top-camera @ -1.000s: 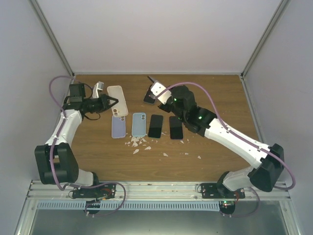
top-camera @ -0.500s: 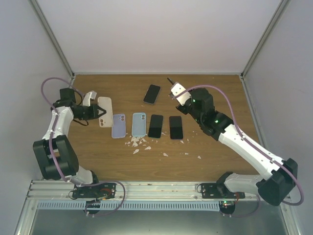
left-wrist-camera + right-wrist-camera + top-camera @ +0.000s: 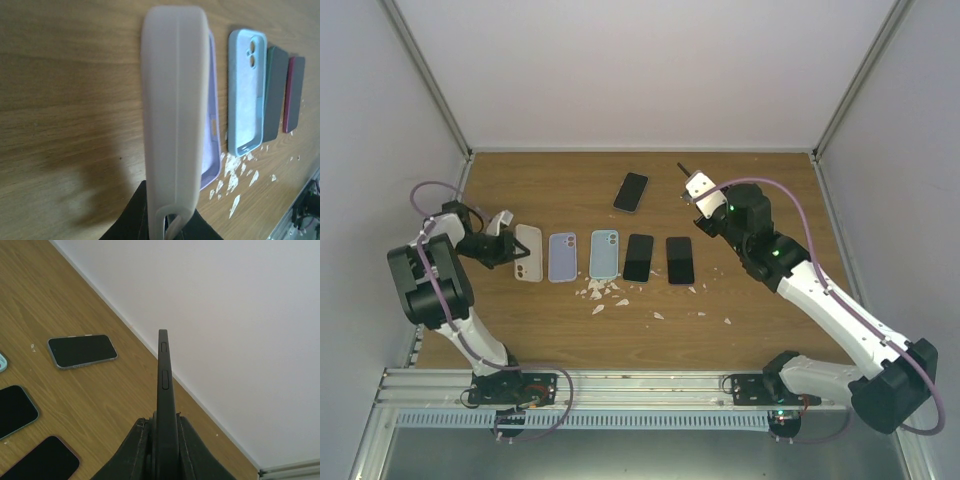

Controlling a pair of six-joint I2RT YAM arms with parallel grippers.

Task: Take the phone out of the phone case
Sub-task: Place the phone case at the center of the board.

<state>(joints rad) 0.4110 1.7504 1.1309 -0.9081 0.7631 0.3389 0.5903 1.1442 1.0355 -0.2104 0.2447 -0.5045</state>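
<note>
The 2 arms stood apart. The left arm was folded back, left gripper (image 3: 512, 246) pinched closed, low. The right arm stretched forward, right gripper (image 3: 698, 187) clamped, raised.

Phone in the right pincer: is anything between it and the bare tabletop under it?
Nothing visible does. The phone, clamped in the right pincer, hangs over bare tabletop; the loose phone lies off to its side, apart.
</note>
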